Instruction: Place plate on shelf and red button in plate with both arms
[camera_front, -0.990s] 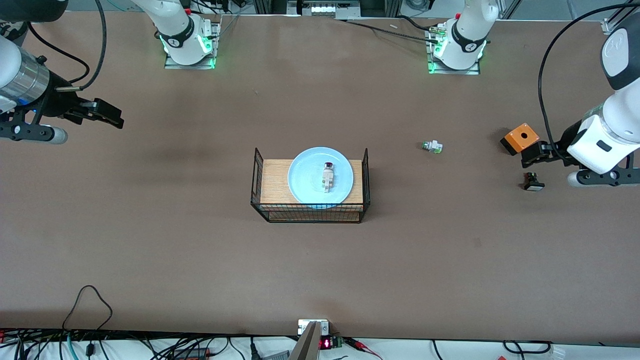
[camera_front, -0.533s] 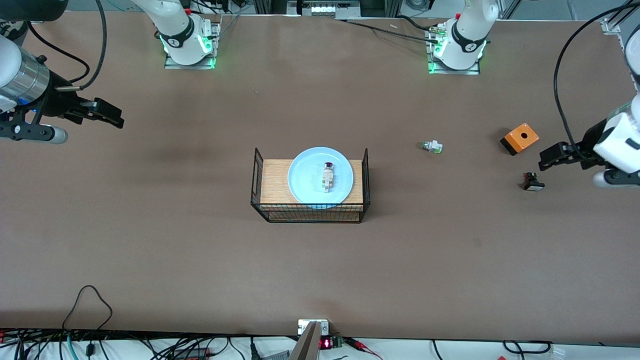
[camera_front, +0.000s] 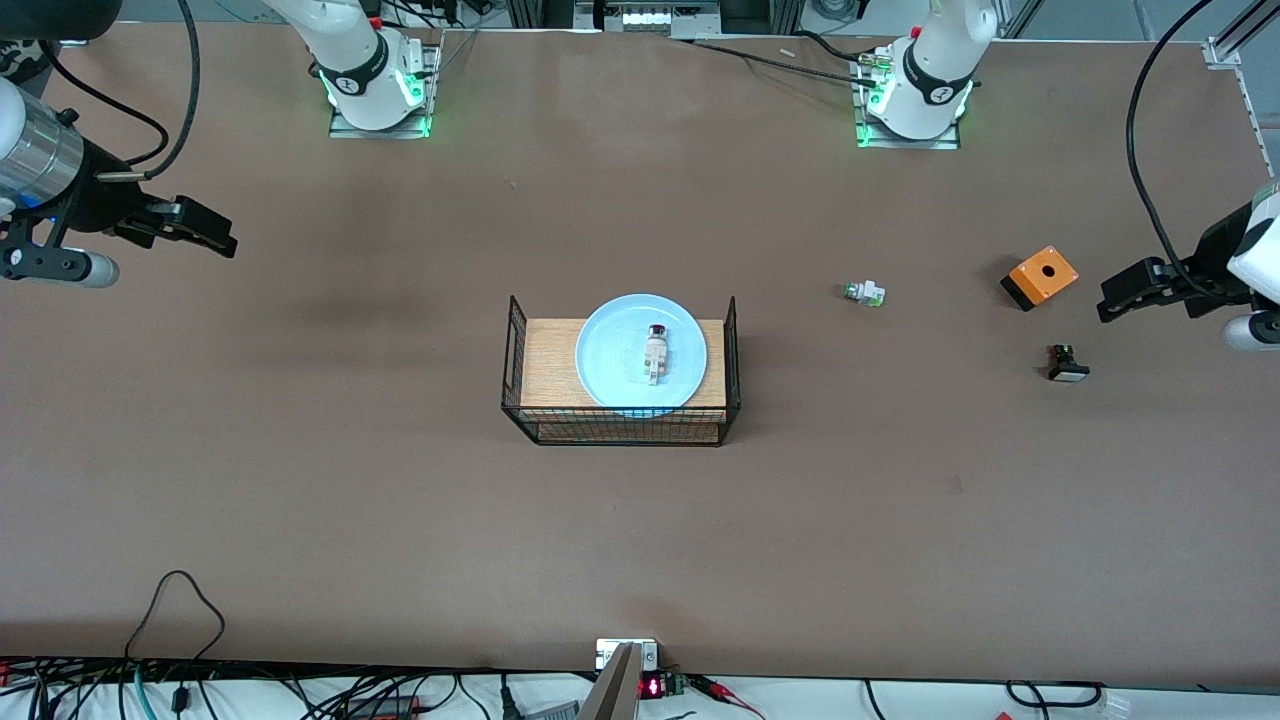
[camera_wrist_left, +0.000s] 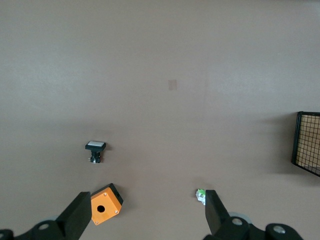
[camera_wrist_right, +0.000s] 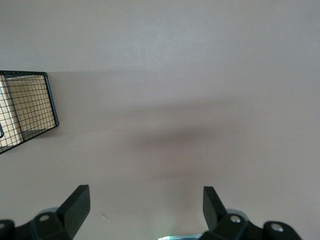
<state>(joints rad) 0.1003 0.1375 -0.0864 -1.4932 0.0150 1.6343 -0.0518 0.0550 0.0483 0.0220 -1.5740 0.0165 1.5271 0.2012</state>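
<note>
The pale light-blue plate (camera_front: 641, 352) rests on the wooden top of a black wire basket (camera_front: 519, 345) at the table's middle. The red button (camera_front: 655, 355) lies on the plate, its whitish body along the plate's middle. My left gripper (camera_front: 1108, 300) is open and empty in the air at the left arm's end of the table, beside an orange box (camera_front: 1041, 276). In the left wrist view its fingers (camera_wrist_left: 80, 215) stand wide apart (camera_wrist_left: 145, 215). My right gripper (camera_front: 222, 240) is open and empty at the right arm's end; the right wrist view (camera_wrist_right: 145, 207) shows bare table between its fingers.
A green-capped switch (camera_front: 864, 293) lies between the basket and the orange box; it also shows in the left wrist view (camera_wrist_left: 200, 195). A black button with a white face (camera_front: 1066, 365) lies nearer the front camera than the orange box (camera_wrist_left: 105, 204). The basket's corner shows in the right wrist view (camera_wrist_right: 30, 107).
My left arm has drawn back toward its end of the table, away from the orange box and the black button. My right gripper has shifted slightly toward its own end.
</note>
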